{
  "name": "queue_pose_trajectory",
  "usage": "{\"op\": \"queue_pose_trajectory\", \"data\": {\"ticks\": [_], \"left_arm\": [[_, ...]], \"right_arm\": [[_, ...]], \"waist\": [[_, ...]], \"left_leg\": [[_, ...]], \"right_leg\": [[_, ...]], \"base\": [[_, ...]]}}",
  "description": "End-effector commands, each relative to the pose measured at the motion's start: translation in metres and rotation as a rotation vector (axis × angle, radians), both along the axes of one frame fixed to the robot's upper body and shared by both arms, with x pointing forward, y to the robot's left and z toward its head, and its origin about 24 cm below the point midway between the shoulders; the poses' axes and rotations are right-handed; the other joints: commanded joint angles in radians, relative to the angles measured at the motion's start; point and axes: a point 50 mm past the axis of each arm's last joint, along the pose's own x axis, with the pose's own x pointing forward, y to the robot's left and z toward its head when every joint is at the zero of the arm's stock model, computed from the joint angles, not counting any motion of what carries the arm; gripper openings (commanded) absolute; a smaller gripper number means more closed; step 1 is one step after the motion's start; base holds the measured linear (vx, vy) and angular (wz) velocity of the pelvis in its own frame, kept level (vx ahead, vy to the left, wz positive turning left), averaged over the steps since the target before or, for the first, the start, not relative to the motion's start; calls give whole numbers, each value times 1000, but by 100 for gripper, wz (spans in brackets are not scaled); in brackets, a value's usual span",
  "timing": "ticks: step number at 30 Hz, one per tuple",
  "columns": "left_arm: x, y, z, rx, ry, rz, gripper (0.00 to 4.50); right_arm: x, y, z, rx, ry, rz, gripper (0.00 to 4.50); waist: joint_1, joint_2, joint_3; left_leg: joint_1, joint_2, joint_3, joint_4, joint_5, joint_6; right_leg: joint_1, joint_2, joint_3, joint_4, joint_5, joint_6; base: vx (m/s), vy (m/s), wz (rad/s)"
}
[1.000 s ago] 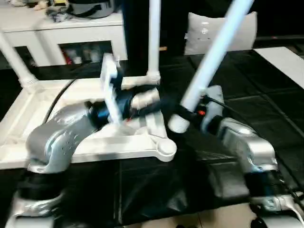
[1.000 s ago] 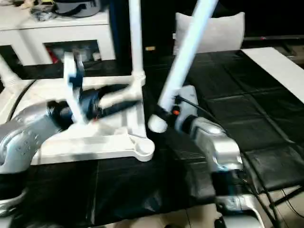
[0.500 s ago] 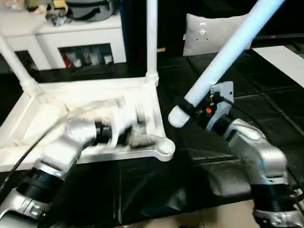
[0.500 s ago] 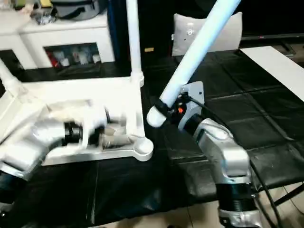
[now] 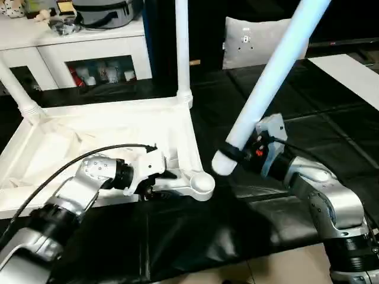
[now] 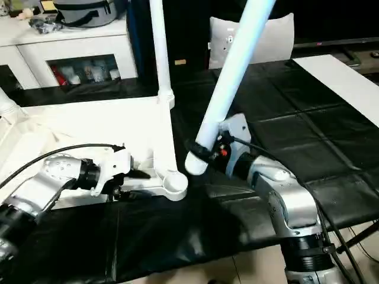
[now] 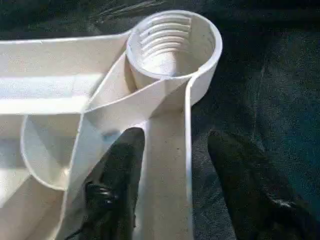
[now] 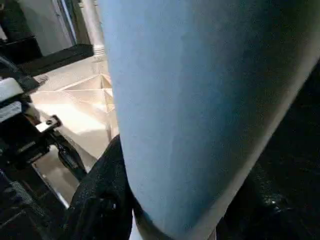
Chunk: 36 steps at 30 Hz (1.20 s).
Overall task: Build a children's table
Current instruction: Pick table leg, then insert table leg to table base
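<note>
The white tabletop [image 5: 71, 136] lies underside up on the black mat. One leg [image 5: 182, 47] stands in its far right corner and another leg [image 5: 15, 77] stands in the far left corner. The near right socket [image 7: 172, 42] is empty and shows its thread. My left gripper [image 7: 175, 170] is open beside that socket, one finger [image 7: 117, 185] inside the tabletop's rim and the other outside it. My right gripper [image 5: 240, 155] is shut on a third leg [image 5: 272, 71], held tilted, with its lower end [image 5: 220, 163] a little right of the empty socket [image 5: 202, 183].
A grey cushion [image 5: 254, 38] leans at the back. A white shelf unit [image 5: 89, 41] with clutter stands at the back left. A white board [image 5: 349, 71] lies at the far right. The black mat [image 5: 177, 236] covers the work table.
My left arm has drawn back from over the tabletop and come down to its near right corner. The right gripper still holds the tilted leg, its lower end near the same spot.
</note>
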Motion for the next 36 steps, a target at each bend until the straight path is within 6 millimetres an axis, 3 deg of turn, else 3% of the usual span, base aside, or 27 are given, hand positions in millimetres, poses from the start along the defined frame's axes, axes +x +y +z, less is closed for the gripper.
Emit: {"op": "queue_pose_trajectory", "data": {"ticks": [1,2,7,16,19,26,36], "left_arm": [[5,4,5,-7,-14,2,202],[7,6,5,-24,-5,6,189],[8,13,2,-30,2,12,150],[7,20,-2,-33,8,10,79],[6,17,-2,-63,15,2,74],[3,9,-6,-93,46,-23,2],[-8,-8,-11,-141,67,-1,0]], "right_arm": [[2,2,4,20,-12,25,186],[2,5,5,35,-10,42,186],[3,11,4,46,-1,70,186],[4,14,6,60,-3,86,186],[4,15,5,57,1,95,186],[9,19,3,-7,17,109,186],[10,20,-7,-142,96,202,186]], "waist": [[6,-9,-73],[7,-13,-73],[7,-8,-72],[10,-11,-71],[10,-10,-71],[11,-6,-71],[26,-9,-77]], "left_leg": [[-13,-1,16,-68,-101,72],[-12,-1,17,-69,-98,71],[-11,4,15,-71,-101,65],[-9,3,17,-71,-111,59],[-9,2,18,-71,-110,60],[-8,4,17,-71,-113,55],[-10,16,17,-72,-49,66]], "right_leg": [[75,-60,54,-83,-416,33],[75,-61,54,-82,-418,35],[74,-63,56,-80,-414,32],[74,-64,54,-85,-438,41],[72,-64,53,-87,-443,42],[73,-64,53,-86,-443,36],[75,-67,68,-59,-336,-17]], "base": [[0,0,0],[0,0,0],[0,0,0],[0,0,0],[0,0,0],[0,0,0],[0,0,0]]}}
